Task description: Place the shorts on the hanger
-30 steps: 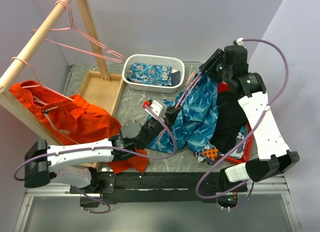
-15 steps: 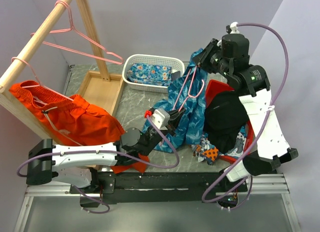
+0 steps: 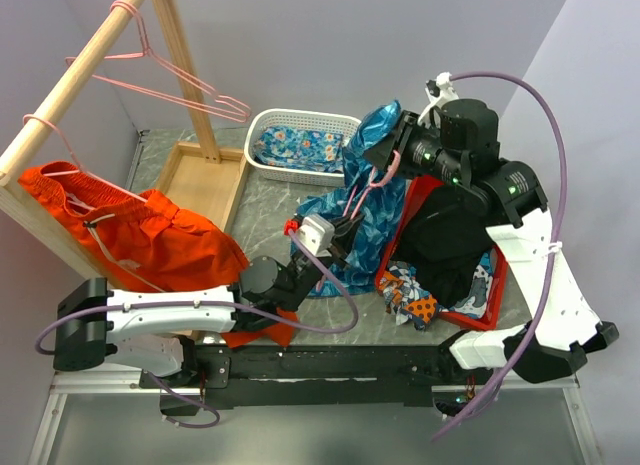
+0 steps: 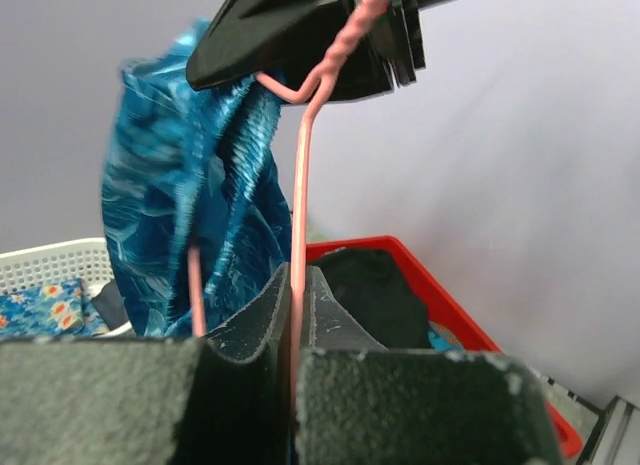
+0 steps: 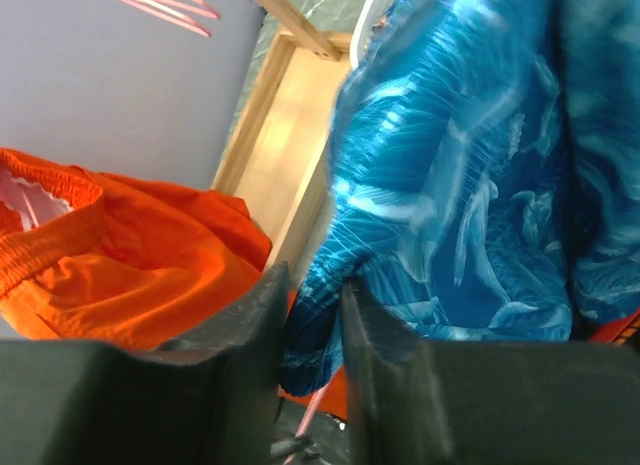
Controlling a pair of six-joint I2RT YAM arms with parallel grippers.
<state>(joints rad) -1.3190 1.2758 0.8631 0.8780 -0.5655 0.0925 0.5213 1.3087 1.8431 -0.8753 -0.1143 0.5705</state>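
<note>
The blue leaf-print shorts [image 3: 362,190] hang in a bunch over the middle of the table, lifted by my right gripper [image 3: 388,157]. In the right wrist view that gripper [image 5: 315,325] is shut on a fold of the shorts [image 5: 460,185]. The pink wire hanger [image 3: 375,180] runs through the shorts. My left gripper [image 3: 340,230] is below them. In the left wrist view it [image 4: 293,325] is shut on the hanger's wire [image 4: 300,195], whose twisted neck runs up in front of the right gripper's black fingers [image 4: 290,35]. The shorts [image 4: 190,205] hang to the left of the wire.
A wooden rack [image 3: 85,60] at the left carries spare pink hangers [image 3: 175,80] and orange shorts [image 3: 130,235]. Its wooden tray base [image 3: 210,180] lies behind. A white basket [image 3: 305,120] holds flowered blue cloth. A red bin [image 3: 490,305] of dark clothes [image 3: 450,240] stands at the right.
My right gripper has risen and moved left, shifting the shorts, already held up off the pile. The red bin now shows. My left gripper keeps hold of the wire lower down.
</note>
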